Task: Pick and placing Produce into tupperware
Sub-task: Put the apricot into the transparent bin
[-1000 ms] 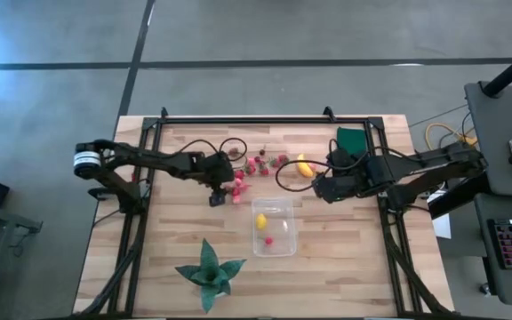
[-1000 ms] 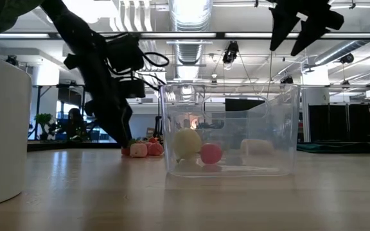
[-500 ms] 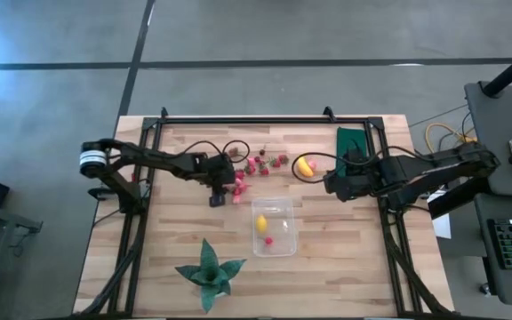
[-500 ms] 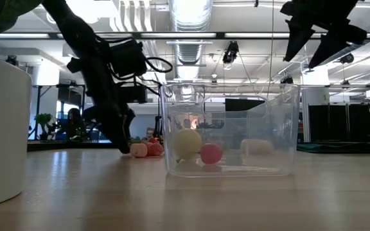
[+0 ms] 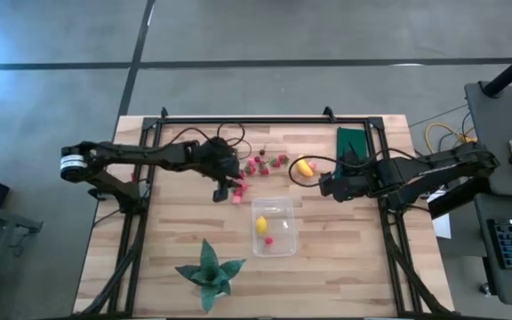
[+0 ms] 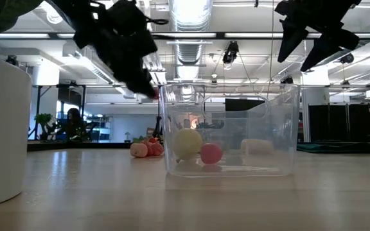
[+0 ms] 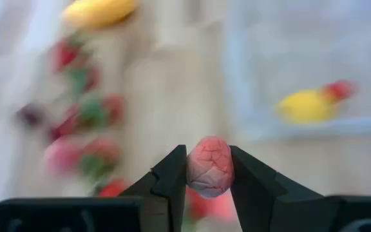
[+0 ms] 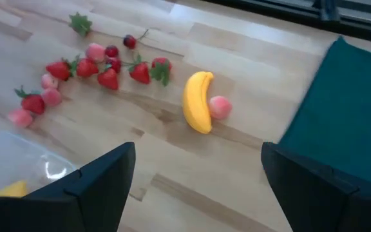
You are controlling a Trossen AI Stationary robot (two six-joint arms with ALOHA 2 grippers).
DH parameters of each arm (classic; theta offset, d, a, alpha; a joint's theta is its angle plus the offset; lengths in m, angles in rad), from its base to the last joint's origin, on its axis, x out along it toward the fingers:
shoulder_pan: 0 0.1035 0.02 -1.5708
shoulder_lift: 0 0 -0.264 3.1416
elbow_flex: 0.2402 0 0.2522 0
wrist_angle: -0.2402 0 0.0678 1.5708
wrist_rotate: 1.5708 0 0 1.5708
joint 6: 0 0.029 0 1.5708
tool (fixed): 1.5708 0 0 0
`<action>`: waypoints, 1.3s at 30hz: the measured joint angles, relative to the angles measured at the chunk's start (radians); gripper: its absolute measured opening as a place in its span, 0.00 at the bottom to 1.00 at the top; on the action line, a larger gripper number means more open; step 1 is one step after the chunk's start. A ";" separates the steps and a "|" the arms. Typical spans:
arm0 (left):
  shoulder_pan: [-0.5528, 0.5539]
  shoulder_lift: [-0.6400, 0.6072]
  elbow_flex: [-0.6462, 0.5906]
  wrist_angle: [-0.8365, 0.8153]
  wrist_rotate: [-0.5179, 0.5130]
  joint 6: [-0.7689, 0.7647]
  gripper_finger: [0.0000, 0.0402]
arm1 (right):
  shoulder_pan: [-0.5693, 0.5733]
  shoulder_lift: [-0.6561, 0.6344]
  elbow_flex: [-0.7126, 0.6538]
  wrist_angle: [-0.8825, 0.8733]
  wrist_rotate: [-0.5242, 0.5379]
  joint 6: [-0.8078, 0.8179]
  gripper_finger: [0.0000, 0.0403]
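My left gripper is shut on a small pink-red strawberry-like piece, held above the table just left of the tupperware; it also shows in the low view. The clear tupperware stands on the table and holds a yellow lemon-like fruit and a red piece. Several red and pink pieces lie on the wood beyond it. The banana lies there with a pink piece against it. My right gripper is open and empty, high above the table, right of the banana. My left gripper pinches the pink-red piece by its two opposite sides between its two fingertips. The piece sits at the free ends of the fingers. The fingers slant downward. The piece is lifted clear of the table.
A green spiky-leaved plant stands near the front edge. A dark green flat rectangle lies at the far right, behind my right gripper. A black frame runs along the table's far edge and sides.
My left gripper has risen from the table beside the loose pieces, carrying the pink-red piece clear of the wood, and has shifted slightly toward the table's middle. My right gripper has sunk a little and stayed open.
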 joint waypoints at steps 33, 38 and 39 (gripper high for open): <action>-0.137 0.370 0.236 0.078 0.270 -0.109 0.59 | -0.087 0.011 0.001 0.020 -0.148 -0.035 0.85; -0.118 0.331 0.232 0.044 0.207 -0.110 0.68 | -0.227 0.011 -0.036 0.026 -0.299 -0.162 0.87; -0.114 0.316 0.232 0.034 0.183 -0.110 0.68 | -0.262 0.011 -0.049 0.028 -0.325 -0.193 0.87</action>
